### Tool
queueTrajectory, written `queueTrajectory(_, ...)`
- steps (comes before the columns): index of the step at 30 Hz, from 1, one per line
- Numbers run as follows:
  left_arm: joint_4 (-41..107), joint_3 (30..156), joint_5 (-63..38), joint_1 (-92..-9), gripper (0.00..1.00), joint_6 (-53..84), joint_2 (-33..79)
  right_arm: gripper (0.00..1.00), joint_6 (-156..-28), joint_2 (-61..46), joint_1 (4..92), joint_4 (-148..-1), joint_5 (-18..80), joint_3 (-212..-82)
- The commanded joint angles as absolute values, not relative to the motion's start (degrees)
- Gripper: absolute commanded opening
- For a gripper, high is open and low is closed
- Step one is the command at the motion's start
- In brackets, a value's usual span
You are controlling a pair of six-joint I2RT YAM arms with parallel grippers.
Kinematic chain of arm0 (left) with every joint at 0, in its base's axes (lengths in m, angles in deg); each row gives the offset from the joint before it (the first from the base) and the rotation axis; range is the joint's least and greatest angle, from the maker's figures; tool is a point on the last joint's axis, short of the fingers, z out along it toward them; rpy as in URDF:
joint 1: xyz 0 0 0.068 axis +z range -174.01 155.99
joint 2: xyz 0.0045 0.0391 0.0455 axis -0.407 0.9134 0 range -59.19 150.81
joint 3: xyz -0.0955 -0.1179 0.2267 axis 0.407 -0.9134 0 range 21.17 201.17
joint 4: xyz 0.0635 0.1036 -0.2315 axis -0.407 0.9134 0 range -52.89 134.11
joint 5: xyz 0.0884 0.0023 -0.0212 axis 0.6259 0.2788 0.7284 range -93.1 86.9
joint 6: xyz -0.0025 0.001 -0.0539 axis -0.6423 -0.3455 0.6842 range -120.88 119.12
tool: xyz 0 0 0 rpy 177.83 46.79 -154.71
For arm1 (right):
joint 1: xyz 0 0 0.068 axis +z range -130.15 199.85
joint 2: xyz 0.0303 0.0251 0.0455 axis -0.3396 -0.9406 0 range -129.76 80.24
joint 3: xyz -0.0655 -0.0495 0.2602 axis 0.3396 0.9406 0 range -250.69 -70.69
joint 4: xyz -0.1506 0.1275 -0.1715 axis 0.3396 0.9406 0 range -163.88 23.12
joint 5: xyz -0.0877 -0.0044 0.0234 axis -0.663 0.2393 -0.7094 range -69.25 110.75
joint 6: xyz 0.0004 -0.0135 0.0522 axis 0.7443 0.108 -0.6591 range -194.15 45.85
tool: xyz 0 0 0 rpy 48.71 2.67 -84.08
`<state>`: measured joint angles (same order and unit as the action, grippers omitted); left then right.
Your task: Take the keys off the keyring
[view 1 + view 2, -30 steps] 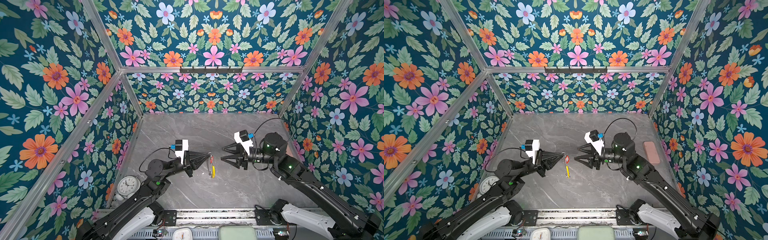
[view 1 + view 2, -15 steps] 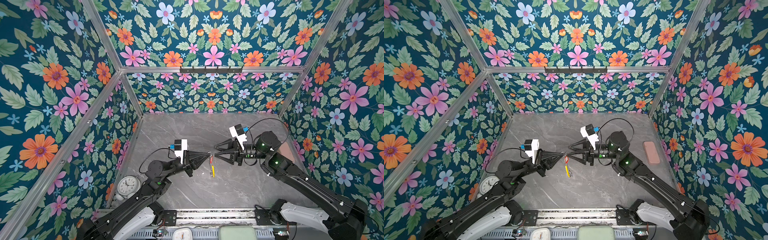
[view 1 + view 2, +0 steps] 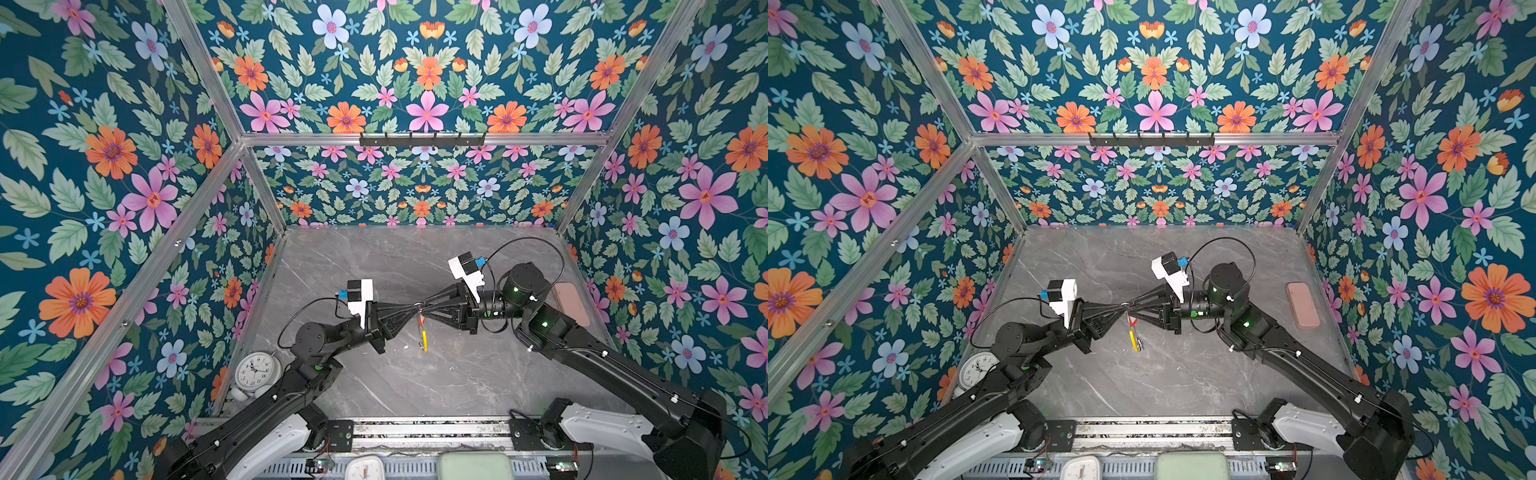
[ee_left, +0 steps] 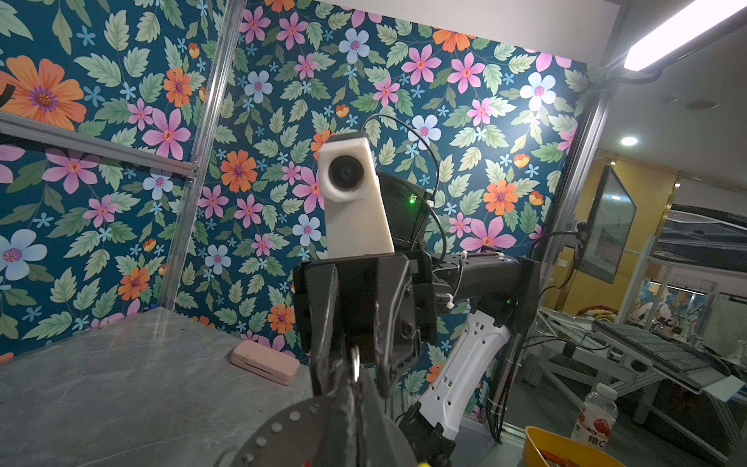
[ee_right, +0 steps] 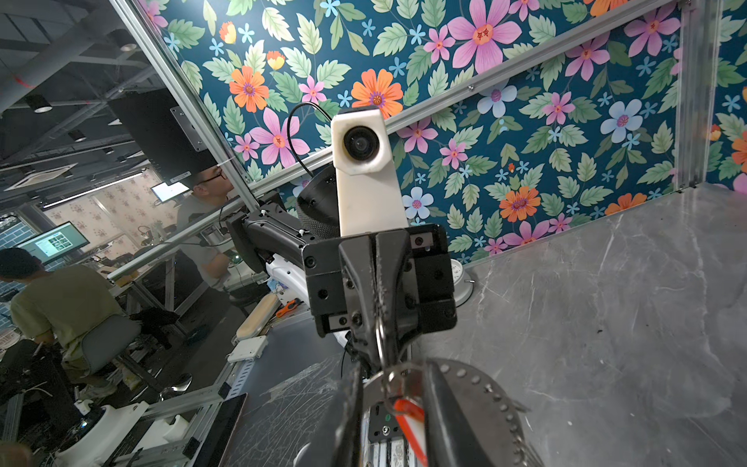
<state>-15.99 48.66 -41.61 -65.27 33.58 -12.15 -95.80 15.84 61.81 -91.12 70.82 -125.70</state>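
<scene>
From where I stand, the two arms meet nose to nose above the middle of the grey marble bench (image 3: 415, 386), well clear of its surface. The left gripper (image 3: 415, 311) is clamped fully shut on the top of the large thin dark grey keyring (image 3: 422, 334), which hangs edge-on below it with its yellow curved section lowest.

The right gripper (image 5: 396, 404) faces it. Its fingers (image 5: 448, 408) stand a narrow gap apart, one on each side of the small silver key with the red plastic tag (image 5: 409, 420). I see no pinch on it yet.

The step in hand looks like taking hold of the red-tagged key while the other arm steadies the hoop. Next, I judge, the right jaws need to shut on the tag or its small metal loop (image 4: 355, 364), then work that loop along the wire to the hoop's opening without twisting the ring out of the left grip.

Much is hard to read. In both top views the hoop is a thin line, so I cannot find its opening. The blue-tagged key I cannot pick out at all. The wrist views cut off the ring's lower part. A round white clock (image 3: 254, 370) sits at the bench's front left corner, and a flat pink case (image 3: 1303, 305) lies by its right edge.
</scene>
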Motion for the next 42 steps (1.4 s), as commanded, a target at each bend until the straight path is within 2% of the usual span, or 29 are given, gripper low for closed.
queueTrajectory(1,-18.5,48.7,-41.0,-65.2,0.00,33.5,-12.1,0.23,-94.9,15.8,62.0,-91.8,70.7,-126.1)
queueTrajectory(10,-18.7,48.7,-40.9,-65.2,0.00,33.5,-11.8,0.13,-94.6,15.5,62.2,-91.0,70.7,-126.2)
queueTrajectory(17,-18.2,49.0,-41.2,-65.2,0.00,34.1,-11.5,0.00,-93.3,15.9,62.2,-88.6,70.1,-126.6)
queueTrajectory(22,-14.7,49.5,-41.2,-65.2,0.27,34.0,-12.4,0.00,-90.2,16.9,62.2,-81.6,68.3,-127.5)
queueTrajectory(26,-8.7,50.3,-40.8,-65.1,0.38,33.3,-14.7,0.00,-85.5,18.1,62.2,-70.8,64.5,-130.0)
queueTrajectory(35,16.3,58.7,-41.7,-64.9,0.41,26.8,-14.2,0.00,-77.9,18.7,62.2,-53.0,56.1,-134.6)
queueTrajectory(42,22.5,63.3,-45.9,-64.6,0.41,23.9,-10.1,0.00,-76.3,18.3,63.5,-48.9,52.8,-137.0)
